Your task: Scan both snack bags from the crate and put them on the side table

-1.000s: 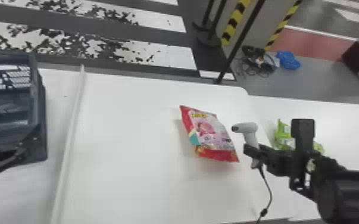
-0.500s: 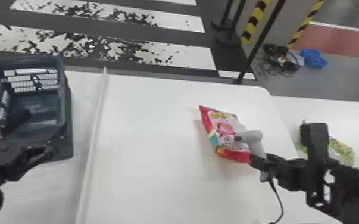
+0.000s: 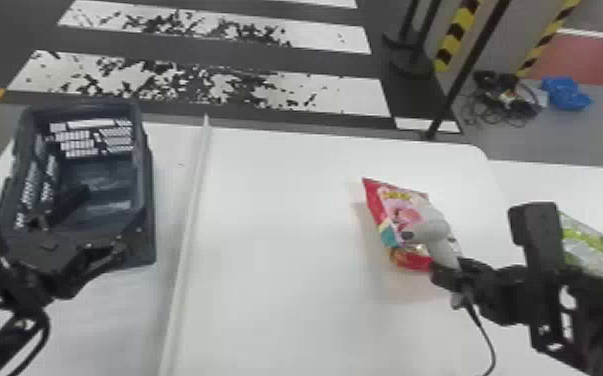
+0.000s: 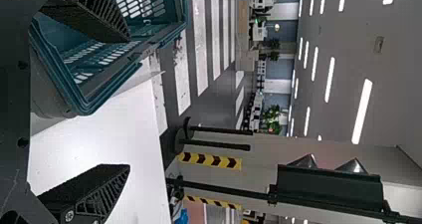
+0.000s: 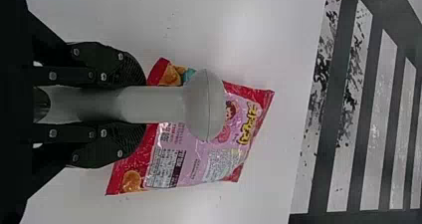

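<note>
Left of a divider (image 3: 192, 210), a crate (image 3: 147, 210), with the left fingers (image 3: 117, 254) over its near end. Right of the divider, on the right part of the counter (image 3: 275, 225), one snack bag (image 3: 397, 212); above it, in the right fingers (image 3: 444, 279), a scanner (image 3: 432, 234). Farther right, on a second counter (image 3: 565, 182), the other snack bag (image 3: 597, 252). Behind, a pole (image 3: 470, 67); right of it, on the floor (image 3: 555, 130), cables (image 3: 502, 102).

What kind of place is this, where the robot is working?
It looks like an indoor hall or demonstration area, perhaps a robot test space. Rows of ceiling lights show that it is indoors, while the floor has crosswalk-like stripes and yellow-and-black barrier tape marks the posts.
</note>
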You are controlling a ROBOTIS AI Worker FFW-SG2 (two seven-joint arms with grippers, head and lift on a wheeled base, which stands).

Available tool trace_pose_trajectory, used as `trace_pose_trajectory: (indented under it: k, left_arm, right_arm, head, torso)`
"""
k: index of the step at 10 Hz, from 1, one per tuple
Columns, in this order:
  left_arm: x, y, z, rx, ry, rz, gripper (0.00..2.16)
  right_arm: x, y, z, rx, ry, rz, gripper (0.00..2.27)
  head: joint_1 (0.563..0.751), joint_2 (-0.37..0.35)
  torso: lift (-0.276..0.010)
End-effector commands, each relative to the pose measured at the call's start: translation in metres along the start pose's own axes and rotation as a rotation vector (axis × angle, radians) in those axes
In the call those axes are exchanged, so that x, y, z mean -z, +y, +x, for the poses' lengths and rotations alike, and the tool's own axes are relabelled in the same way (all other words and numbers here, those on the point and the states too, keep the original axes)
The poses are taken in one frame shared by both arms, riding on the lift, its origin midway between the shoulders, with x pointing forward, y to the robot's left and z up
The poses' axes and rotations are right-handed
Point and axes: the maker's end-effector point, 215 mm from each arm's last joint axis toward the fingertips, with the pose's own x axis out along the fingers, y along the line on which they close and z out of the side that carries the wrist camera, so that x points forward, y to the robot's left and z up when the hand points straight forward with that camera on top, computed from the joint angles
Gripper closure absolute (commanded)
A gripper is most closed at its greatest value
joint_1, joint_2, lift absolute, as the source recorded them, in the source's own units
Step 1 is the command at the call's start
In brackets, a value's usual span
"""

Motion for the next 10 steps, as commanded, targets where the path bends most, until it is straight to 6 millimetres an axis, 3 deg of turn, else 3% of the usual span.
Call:
trace_pose_trajectory:
  k: [1,9,10]
  left_arm:
    - [0.0,0.0,0.0,0.0,0.0,0.0,0.1]
    - [0.002,0.001,-0.001,-0.002,0.003,-0.001,0.1]
    - [0.001,0.001,-0.001,-0.001,0.001,-0.002,0.1]
  right_arm:
    - [0.0,0.003,0.005,0.001,0.008,-0.012,2.25]
    - [0.001,0.004,0.011,0.001,0.018,-0.014,2.25]
    - [-0.005,-0.01,0.01,0.026,0.001,-0.002,2.25]
  head:
    - [0.695,-0.13]
    - [0.695,-0.122]
    - [0.695,-0.122]
  torso:
    - [-0.087]
    - [-0.087]
    - [-0.087]
